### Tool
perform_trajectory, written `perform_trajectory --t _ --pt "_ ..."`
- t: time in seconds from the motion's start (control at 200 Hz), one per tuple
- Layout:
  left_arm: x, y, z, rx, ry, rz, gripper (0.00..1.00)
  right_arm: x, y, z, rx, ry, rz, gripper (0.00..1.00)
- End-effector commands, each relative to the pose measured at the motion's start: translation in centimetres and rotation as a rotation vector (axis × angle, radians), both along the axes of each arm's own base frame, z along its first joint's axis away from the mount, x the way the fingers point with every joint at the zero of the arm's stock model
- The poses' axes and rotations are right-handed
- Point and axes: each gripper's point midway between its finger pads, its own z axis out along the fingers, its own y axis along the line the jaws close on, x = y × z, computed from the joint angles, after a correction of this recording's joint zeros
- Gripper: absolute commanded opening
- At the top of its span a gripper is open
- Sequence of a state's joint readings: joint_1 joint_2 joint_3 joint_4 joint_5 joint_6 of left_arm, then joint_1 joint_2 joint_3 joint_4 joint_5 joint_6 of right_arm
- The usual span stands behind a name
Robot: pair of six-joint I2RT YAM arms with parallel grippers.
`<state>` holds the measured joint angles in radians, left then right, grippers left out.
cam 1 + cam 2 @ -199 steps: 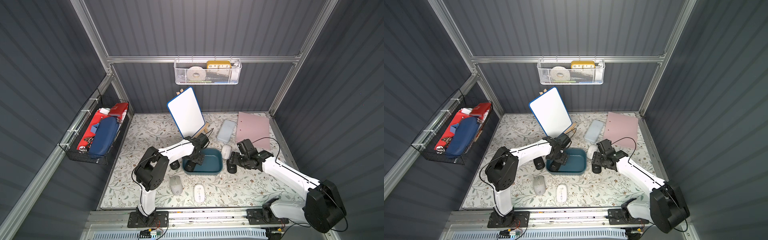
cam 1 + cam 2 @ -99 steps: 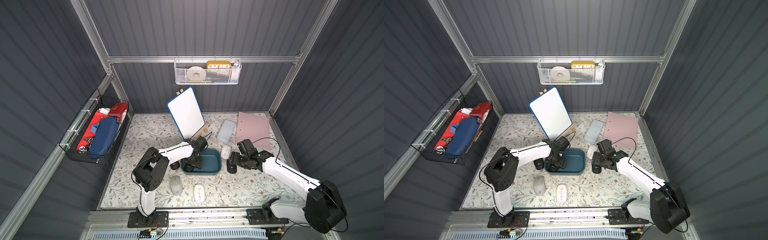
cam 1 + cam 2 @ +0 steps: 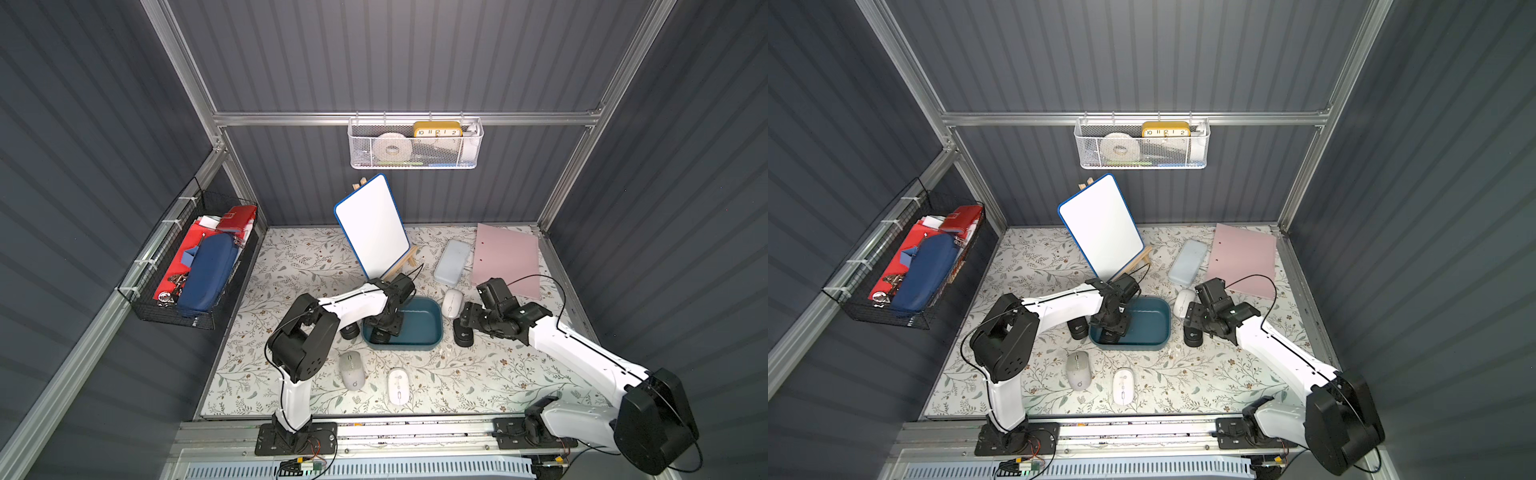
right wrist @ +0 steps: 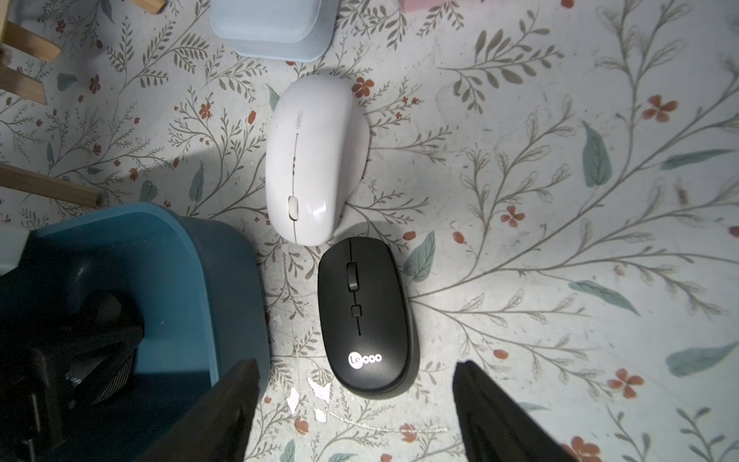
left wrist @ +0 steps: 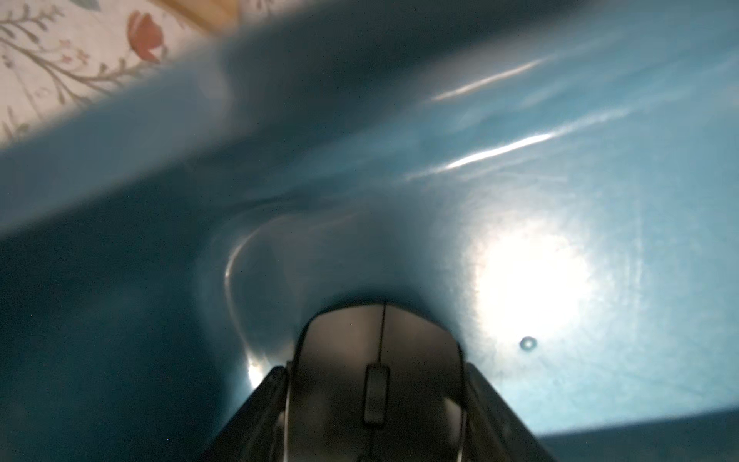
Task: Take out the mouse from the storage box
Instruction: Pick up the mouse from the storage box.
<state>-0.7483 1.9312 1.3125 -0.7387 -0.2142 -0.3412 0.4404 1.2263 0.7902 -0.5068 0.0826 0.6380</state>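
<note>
The teal storage box (image 3: pixel 422 322) (image 3: pixel 1152 322) sits mid-table. My left gripper (image 3: pixel 384 330) (image 3: pixel 1112 330) reaches down into its left end. In the left wrist view a black mouse (image 5: pixel 378 356) lies on the box floor, and my left gripper (image 5: pixel 376 370) is shut on it, a finger against each side. My right gripper (image 3: pixel 468 318) (image 4: pixel 354 366) hangs open just right of the box, above another black mouse (image 4: pixel 362 316) (image 3: pixel 463 336) that lies on the table. Nothing is between the right fingers.
A white mouse (image 4: pixel 316 160) (image 3: pixel 452 302) lies behind that black one. A third black mouse (image 3: pixel 350 330) sits left of the box; a grey mouse (image 3: pixel 352 370) and a white mouse (image 3: pixel 397 386) lie nearer the front. A whiteboard on an easel (image 3: pixel 372 226), a pale blue case (image 3: pixel 452 262) and a pink folder (image 3: pixel 507 257) stand behind.
My left gripper has moved slightly lower into the box and its fingers have closed in on the black mouse. The right arm has shifted slightly to the right.
</note>
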Motion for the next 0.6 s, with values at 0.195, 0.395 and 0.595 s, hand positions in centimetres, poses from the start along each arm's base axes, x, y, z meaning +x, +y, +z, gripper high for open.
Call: perform_trajectory --t 0.195,0.395,0.595 --pt "1.4 -1.0 2.0 -0.035 -0.056 0.02 0.59 -1.0 -1.2 0.7 -0.029 -0.01 -0.025 0.8" --pt "1.9 -1.8 2.9 -0.067 -0.07 0.013 0.58 -1.8 -1.8 0.7 -0.041 -0.01 -0.031 0.8" --pt "2.9 -2.4 3.7 -0.074 -0.095 0.021 0.57 -2.2 -2.6 1.2 -0.062 -0.045 -0.047 0.8"
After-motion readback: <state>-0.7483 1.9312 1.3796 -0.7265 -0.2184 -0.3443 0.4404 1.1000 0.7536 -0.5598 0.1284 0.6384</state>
